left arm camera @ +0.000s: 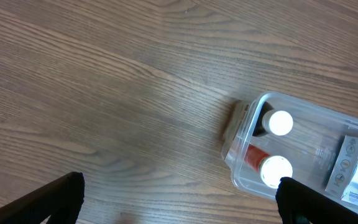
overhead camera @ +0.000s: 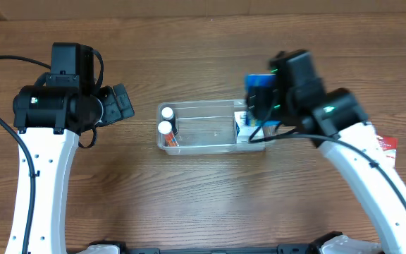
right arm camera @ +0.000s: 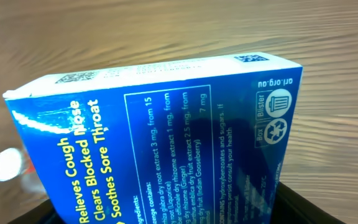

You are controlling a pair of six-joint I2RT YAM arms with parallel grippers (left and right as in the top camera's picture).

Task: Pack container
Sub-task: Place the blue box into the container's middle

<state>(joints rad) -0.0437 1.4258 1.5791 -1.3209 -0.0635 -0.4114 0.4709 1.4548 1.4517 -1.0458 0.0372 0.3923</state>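
Right gripper [overhead camera: 265, 100] is pinching blue box [right arm camera: 166, 118] above right end of container [overhead camera: 203, 147]; left gripper [left arm camera: 179, 200] is hanging spread, empty, off its left end

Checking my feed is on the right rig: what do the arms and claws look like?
The left arm and right arm have white curved links and bulky black joint housings with small green lights. Thin black cables trail alongside. The left claw and right claw are black.

Clear container [overhead camera: 203, 134]; 2 white bottle caps [overhead camera: 165, 128]; blue box [right arm camera: 166, 143] (white lettering).
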